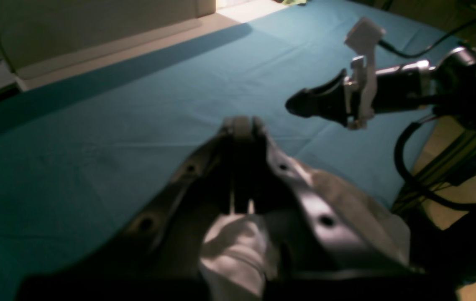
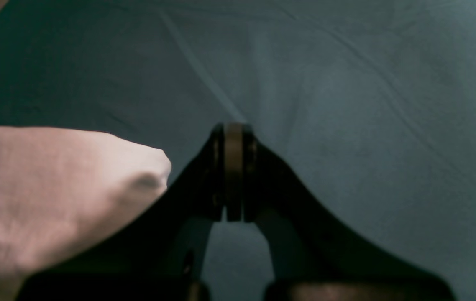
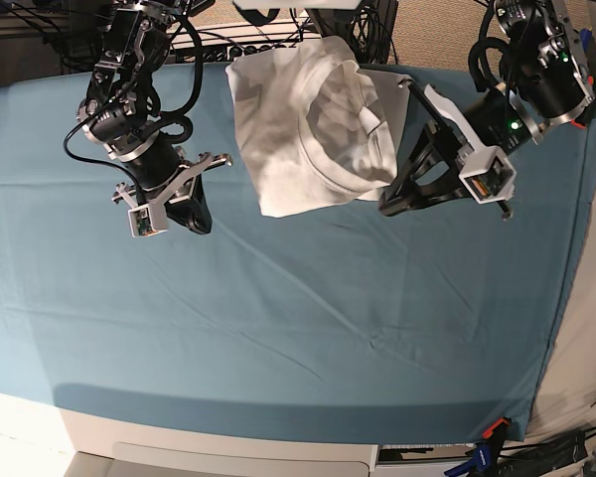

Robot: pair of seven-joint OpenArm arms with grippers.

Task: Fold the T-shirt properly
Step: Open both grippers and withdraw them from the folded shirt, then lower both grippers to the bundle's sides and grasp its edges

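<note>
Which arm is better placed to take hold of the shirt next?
Left, probably: the left gripper, shut, sits at the T-shirt's edge, white cloth right beneath it. The right gripper, also shut, hangs over bare teal sheet.

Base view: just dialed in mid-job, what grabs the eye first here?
The white T-shirt lies bunched and partly folded at the far edge of the teal cloth sheet, between the two arms. The left gripper sits shut at the shirt's edge on that view's right, shirt fabric bunched under it in its wrist view. The right gripper is shut and empty over bare teal on the other side.
</note>
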